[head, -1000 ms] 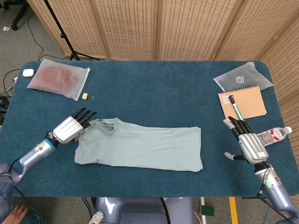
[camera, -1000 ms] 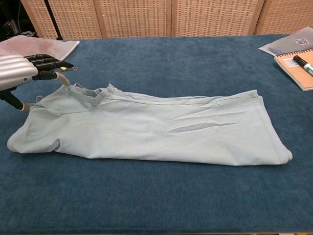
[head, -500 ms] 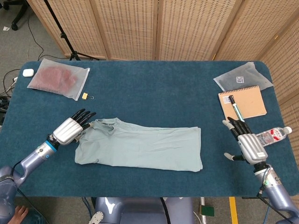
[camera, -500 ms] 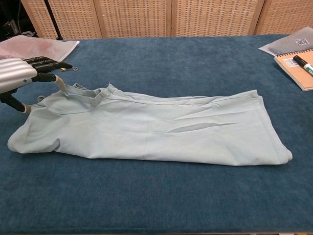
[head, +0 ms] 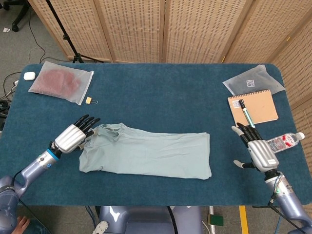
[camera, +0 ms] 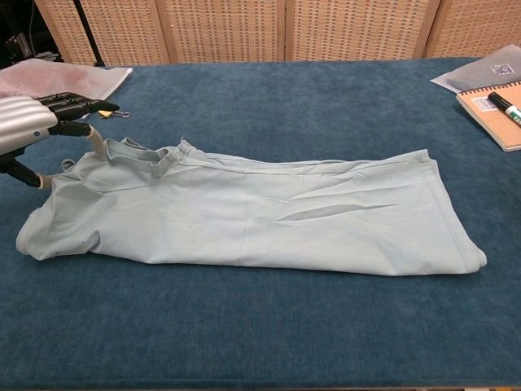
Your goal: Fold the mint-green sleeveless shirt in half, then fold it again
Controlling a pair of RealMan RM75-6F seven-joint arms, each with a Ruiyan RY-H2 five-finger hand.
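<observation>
The mint-green shirt (head: 146, 155) lies flat as a long folded strip across the blue table, neckline to the left; in the chest view the shirt (camera: 260, 216) fills the middle. My left hand (head: 73, 136) hovers at the shirt's shoulder end with its index finger and thumb bent toward each other. In the chest view the left hand (camera: 32, 130) has a raised shoulder strap (camera: 96, 140) touching a fingertip, and nothing is pinched. My right hand (head: 258, 151) is held open above the table, well to the right of the hem.
At the back left are a clear bag with red contents (head: 61, 82), a binder clip (head: 90, 100) and a white case (head: 29, 75). To the right lie a grey pouch (head: 253, 80), a notebook (head: 258, 108) with a pen (head: 243, 111) and a water bottle (head: 285, 141).
My left hand has drifted slightly left and toward the front edge. The shirt's left end has shifted a little. The right hand has barely moved.
</observation>
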